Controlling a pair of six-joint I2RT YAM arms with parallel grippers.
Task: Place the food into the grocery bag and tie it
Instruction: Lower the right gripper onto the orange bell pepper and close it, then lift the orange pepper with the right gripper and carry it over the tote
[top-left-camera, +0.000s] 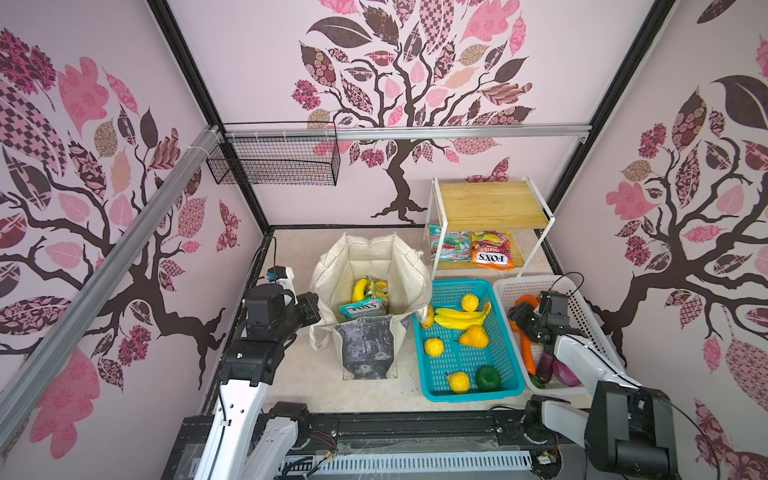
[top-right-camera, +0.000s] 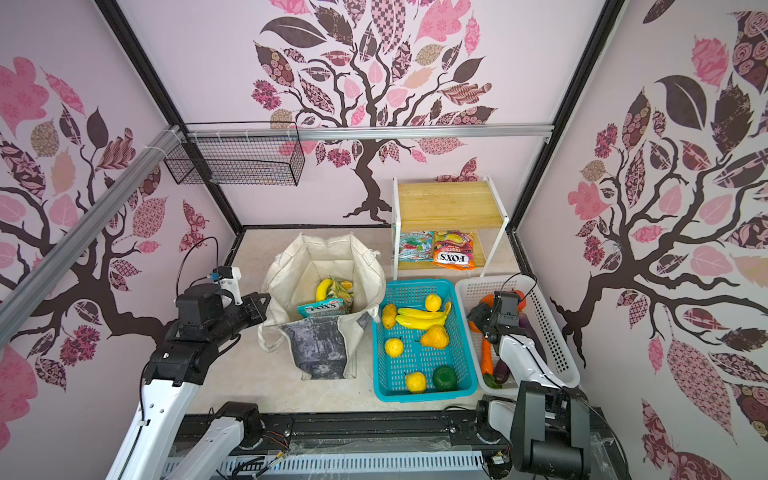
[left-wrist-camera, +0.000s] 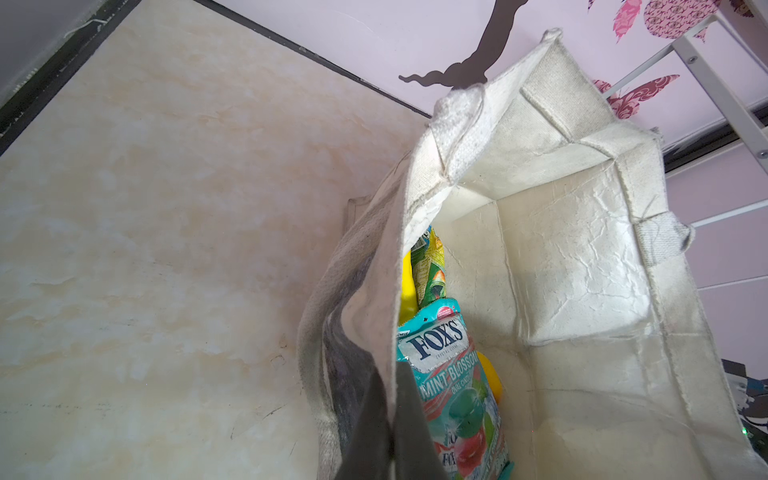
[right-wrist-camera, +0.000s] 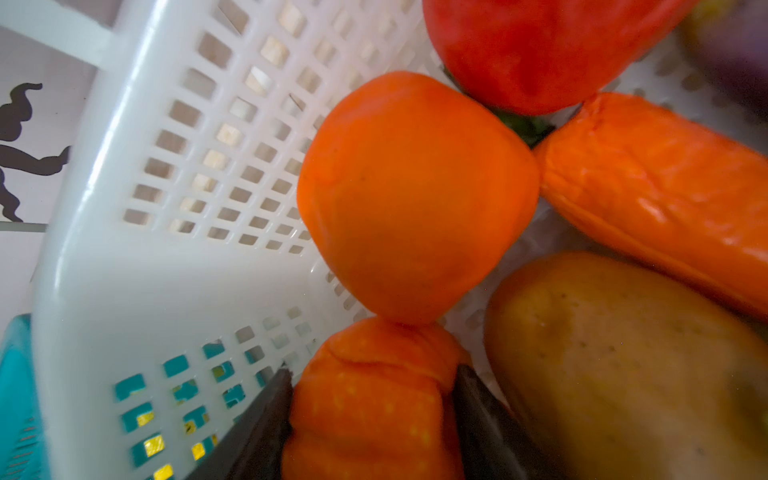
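Observation:
The cream grocery bag (top-left-camera: 368, 345) (top-right-camera: 320, 345) stands open at the middle of the floor. Inside it lie a yellow banana (top-left-camera: 360, 289) and a teal FOX'S packet (top-left-camera: 361, 309) (left-wrist-camera: 440, 345). My left gripper (top-left-camera: 313, 309) (left-wrist-camera: 390, 386) is shut on the bag's left rim, with the cloth pinched between its fingers. My right gripper (top-left-camera: 519, 316) (right-wrist-camera: 374, 372) is down in the white basket (top-left-camera: 582, 307), its fingers pressed on both sides of a ridged orange vegetable (right-wrist-camera: 365, 415). Around it lie a round orange piece (right-wrist-camera: 415, 199), a carrot (right-wrist-camera: 644, 187) and a red piece (right-wrist-camera: 540, 50).
A teal basket (top-left-camera: 473, 395) between the bag and the white basket holds bananas (top-left-camera: 459, 318), yellow round fruit, a pear and a green piece. A small wooden shelf (top-left-camera: 490, 203) at the back right holds more FOX'S packets (top-left-camera: 492, 253). A wire basket (top-left-camera: 274, 162) hangs on the back rail.

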